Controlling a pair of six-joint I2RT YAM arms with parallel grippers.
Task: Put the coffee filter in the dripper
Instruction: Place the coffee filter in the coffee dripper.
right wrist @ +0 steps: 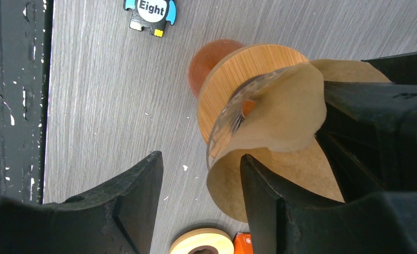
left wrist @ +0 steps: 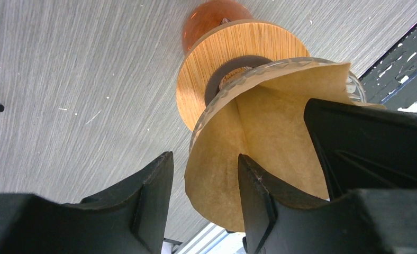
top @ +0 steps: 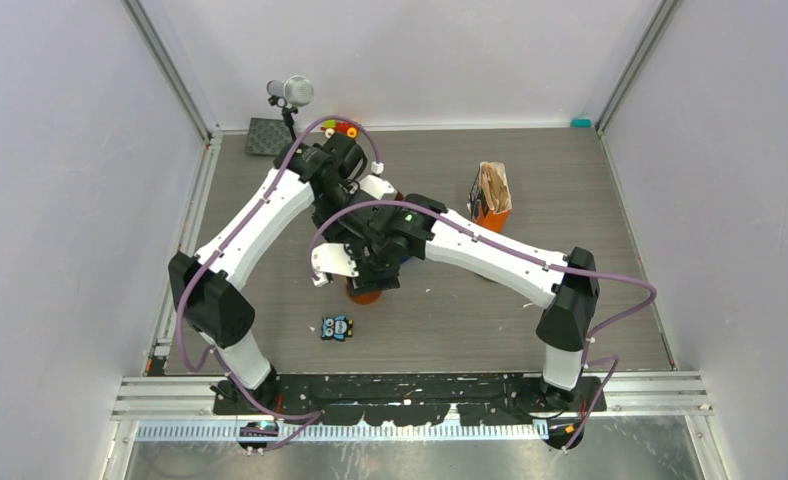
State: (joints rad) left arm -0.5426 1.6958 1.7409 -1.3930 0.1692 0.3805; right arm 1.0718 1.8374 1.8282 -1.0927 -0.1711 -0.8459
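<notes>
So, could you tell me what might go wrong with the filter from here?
1. The coffee filter sits crooked, its edge flopping past the rim of the dripper; it may crumple or slip out rather than seat.
2. The left gripper and right gripper both crowd the dripper with jaws open; a nudge could tip it on its orange base.

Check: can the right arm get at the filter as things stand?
Probably yes: the filter sits crooked on the dripper, right next to the open right pincer, with nothing between them. The left pincer crowds its other side.
</notes>
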